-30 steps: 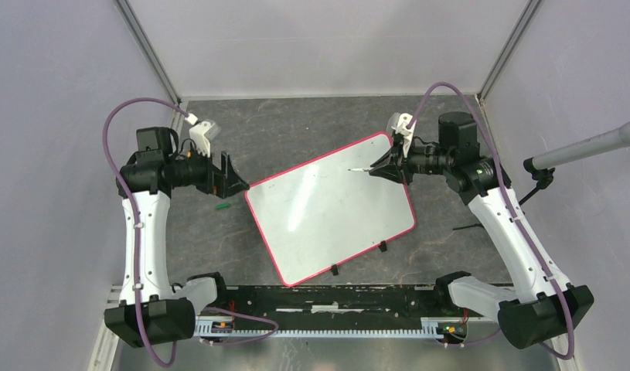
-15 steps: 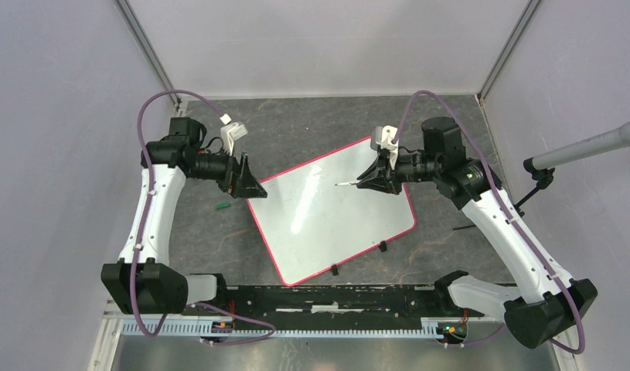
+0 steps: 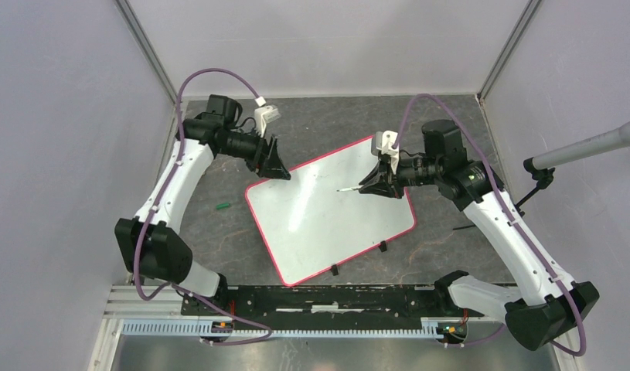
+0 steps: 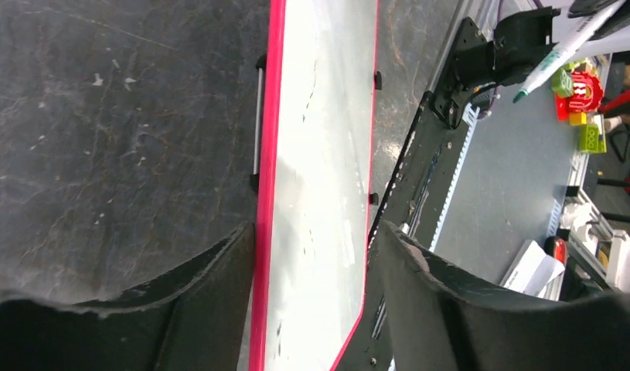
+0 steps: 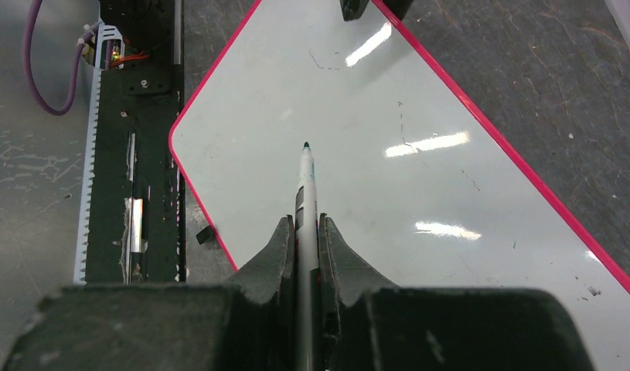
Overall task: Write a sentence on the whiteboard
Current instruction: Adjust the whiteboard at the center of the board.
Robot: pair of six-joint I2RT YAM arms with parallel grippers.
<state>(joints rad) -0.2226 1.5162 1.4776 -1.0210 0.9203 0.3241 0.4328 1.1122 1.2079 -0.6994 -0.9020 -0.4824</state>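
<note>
The whiteboard (image 3: 331, 220) sits propped at a slant and skewed on the dark table, glossy white with a red-pink rim. No sentence shows on it, only faint dark specks. My right gripper (image 3: 371, 185) is shut on a white marker (image 5: 304, 193). The marker's green tip (image 5: 306, 145) points over the board's middle and hovers well clear of it. My left gripper (image 3: 284, 171) is at the board's far left corner. In the left wrist view its jaws (image 4: 313, 229) stand open on either side of the whiteboard (image 4: 319, 139), the left finger (image 4: 211, 301) right beside the rim.
A small green cap (image 3: 223, 206) lies on the table left of the board. Two black clips (image 3: 383, 246) sit at the board's near edge. A black rail (image 3: 327, 297) runs along the table's front. A grey pole (image 3: 590, 147) juts in from the right wall.
The left arm has swung away and to the right, from the board's left edge to its far left corner, jaws narrowing. The right gripper has shifted a little toward the front over the board with the marker.
</note>
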